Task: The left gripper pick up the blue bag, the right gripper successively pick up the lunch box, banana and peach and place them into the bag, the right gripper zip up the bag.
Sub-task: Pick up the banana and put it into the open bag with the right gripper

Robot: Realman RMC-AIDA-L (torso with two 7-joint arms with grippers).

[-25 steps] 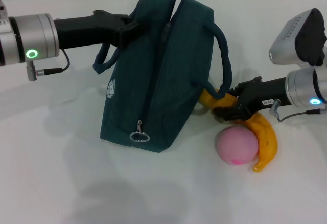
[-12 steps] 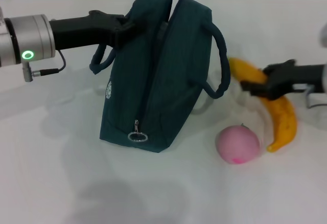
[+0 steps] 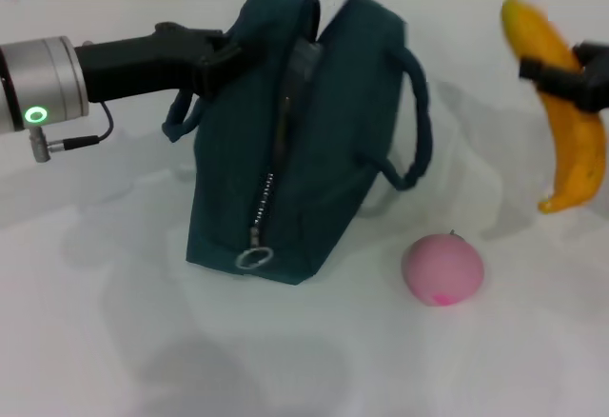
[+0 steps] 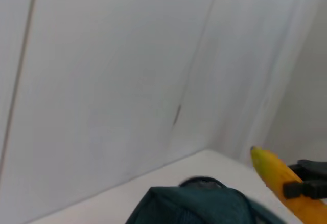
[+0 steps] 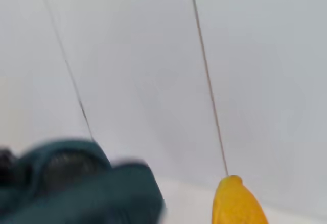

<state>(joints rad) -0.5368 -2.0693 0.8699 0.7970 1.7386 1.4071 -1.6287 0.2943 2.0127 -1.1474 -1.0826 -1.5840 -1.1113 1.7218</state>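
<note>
— We see a white tabletop (image 3: pixel 114 341) before a pale wall; what stands on it?

— A dark teal fabric bag (image 3: pixel 304 150) stands upright, its top gaping; our left gripper (image 3: pixel 224 55) is clamped on its upper edge beside a strap.

— And our right gripper (image 3: pixel 561 79)?

— It is up in the air, well right of the bag, closed around a curved yellow banana (image 3: pixel 569 112) hanging lengthwise; a round pink peach (image 3: pixel 442 268) lies on the table near the bag's base.
</note>
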